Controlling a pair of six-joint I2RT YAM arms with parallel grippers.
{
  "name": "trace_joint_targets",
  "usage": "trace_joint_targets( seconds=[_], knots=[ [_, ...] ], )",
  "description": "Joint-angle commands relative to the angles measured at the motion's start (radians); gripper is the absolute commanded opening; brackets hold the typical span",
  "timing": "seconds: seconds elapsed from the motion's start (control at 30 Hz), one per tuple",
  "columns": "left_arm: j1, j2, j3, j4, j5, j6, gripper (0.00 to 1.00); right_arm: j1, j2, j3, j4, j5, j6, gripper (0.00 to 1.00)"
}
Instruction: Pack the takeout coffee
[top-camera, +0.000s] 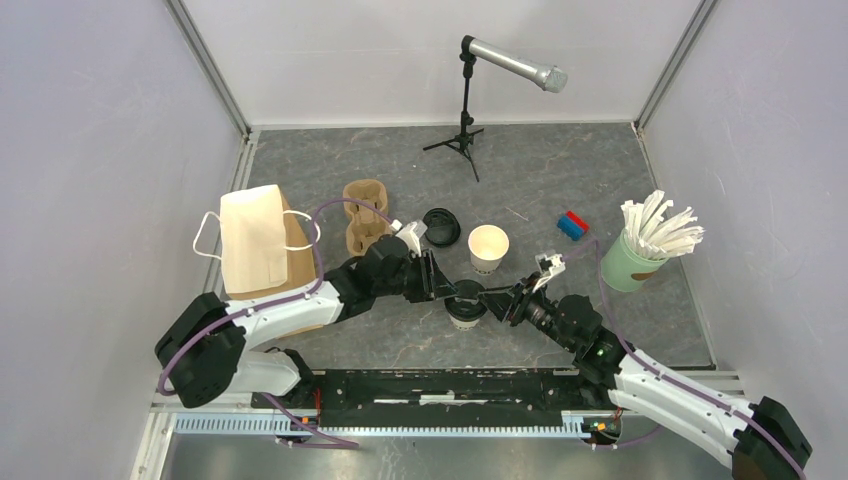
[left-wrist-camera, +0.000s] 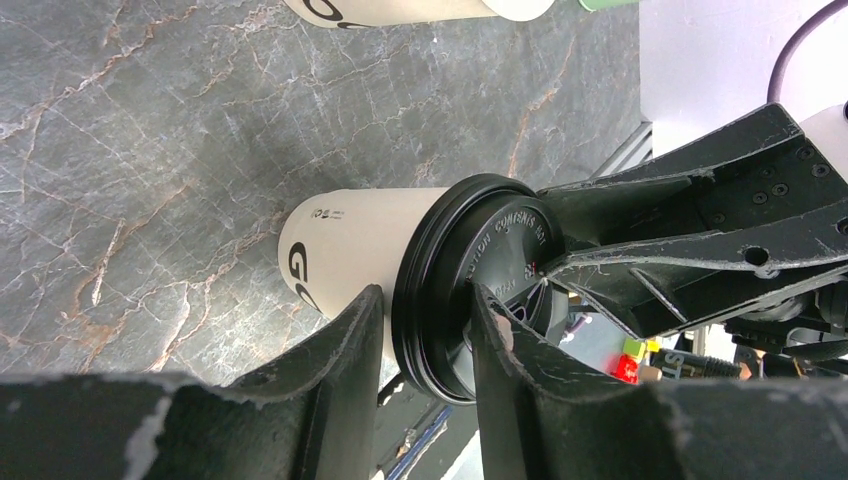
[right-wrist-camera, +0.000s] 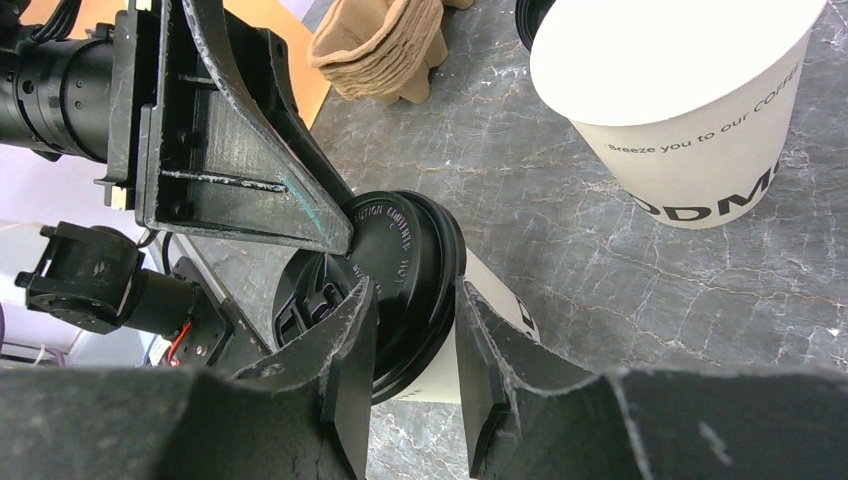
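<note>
evidently both sets of jaws are half closed, nipping one black lid (left-wrist-camera: 490, 250): the left gripper (left-wrist-camera: 425, 300) bites its rim from 9 o'clock, the right gripper (right-wrist-camera: 415, 300) from 3 o'clock, each with one finger on top and one under the rim against the lidded cup (top-camera: 465, 308), probably to press the lid home. that cup stands mid-table. the lid is embossed "caution contents hot". the open cup (top-camera: 488, 247) at 1 o'clock reads "breeze you to our coffee"; a loose lid (top-camera: 441, 226) lies at 11, the cup carrier (top-camera: 364, 215) at 10
</note>
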Motion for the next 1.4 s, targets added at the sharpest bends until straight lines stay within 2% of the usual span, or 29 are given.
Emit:
trace_joint_targets(
  seconds=[0.0,0.13,0.23,0.43,0.6,0.8,0.97,1.13,1.37],
  knots=[
    [-0.020,0.018,-0.042,-0.164,-0.110,0.057,0.41,0.013,0.014,-0.271,-0.227,-0.051,-0.052,0.37],
    [-0.038,0.005,-0.042,-0.156,-0.112,0.039,0.41,0.013,-0.014,-0.174,-0.249,-0.075,-0.065,0.41],
    [-0.054,0.005,-0.035,-0.153,-0.112,0.025,0.41,0.012,-0.032,-0.007,-0.315,-0.039,-0.069,0.48],
    [-0.077,0.012,-0.030,-0.153,-0.127,0.001,0.40,0.012,0.026,0.248,-0.481,0.011,-0.102,0.55],
    [-0.092,0.022,-0.026,-0.153,-0.145,-0.011,0.40,0.011,0.022,0.280,-0.529,0.006,-0.047,0.55],
    [-0.108,0.032,-0.014,-0.166,-0.167,-0.017,0.40,0.011,-0.006,0.309,-0.588,0.018,-0.029,0.64],
    [-0.112,0.037,-0.002,-0.181,-0.178,-0.015,0.40,0.011,-0.018,0.333,-0.601,0.020,-0.023,0.61],
    [-0.116,0.035,-0.004,-0.187,-0.187,-0.015,0.40,0.011,-0.016,0.336,-0.599,0.022,-0.017,0.50],
    [-0.122,0.038,-0.007,-0.187,-0.196,-0.020,0.39,0.011,-0.024,0.259,-0.599,0.045,-0.005,0.42]
  ],
)
